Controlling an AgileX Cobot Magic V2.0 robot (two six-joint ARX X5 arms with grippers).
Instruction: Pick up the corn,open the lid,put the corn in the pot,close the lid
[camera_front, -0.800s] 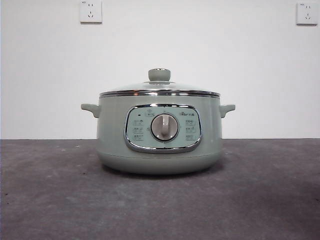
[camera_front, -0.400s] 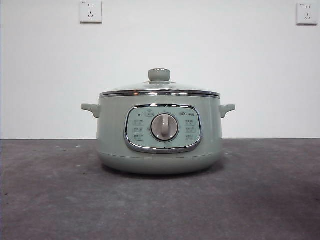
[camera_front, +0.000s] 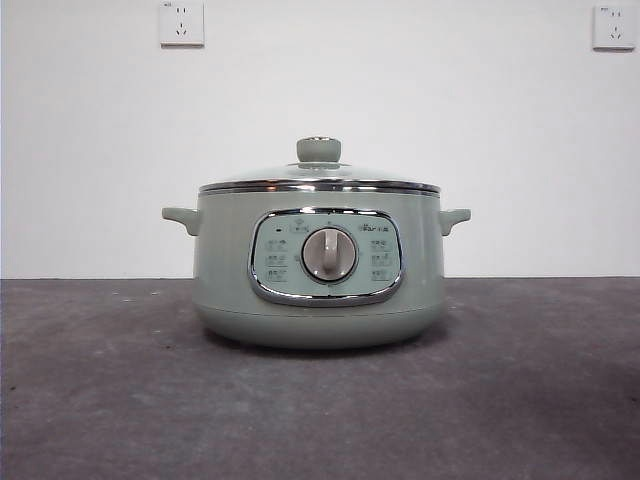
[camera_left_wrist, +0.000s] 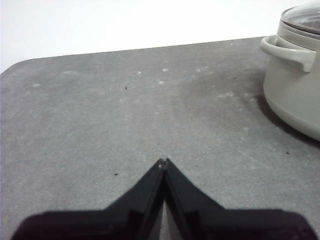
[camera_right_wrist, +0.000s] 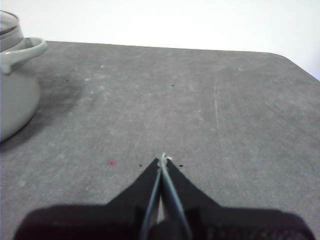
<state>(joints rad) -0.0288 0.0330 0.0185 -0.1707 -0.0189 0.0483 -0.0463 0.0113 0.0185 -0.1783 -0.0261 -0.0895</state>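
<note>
Room: a plain white wall with two wall sockets (camera_front: 181, 22), one at the upper left and one at the upper right of the front frame.
Surface: a dark grey, faintly scuffed desk (camera_front: 100, 400) fills the lower part of every view.
Corn: not visible in any view, most likely inside the closed pot, so how its long axis runs cannot be told.
Pot: the pot (camera_front: 318, 270) stands at the centre of the front frame, its control panel and dial facing the camera.
Lid: the lid (camera_front: 318, 178) sits closed on the pot's rim, knob upward.
Left end effector: the left end effector (camera_left_wrist: 163, 162) has its jaws pressed together and holds nothing; it is low over bare desk, with the pot at the right edge of its frame, one handle turned toward it.
Right end effector: the right end effector (camera_right_wrist: 162, 161) is likewise closed and empty, with the pot at the left edge of its frame.
Nearer arm: the pot lies between the two arms, neither clearly closer.
Judgement: every step looks done; the corn is most likely in the closed pot.
</note>
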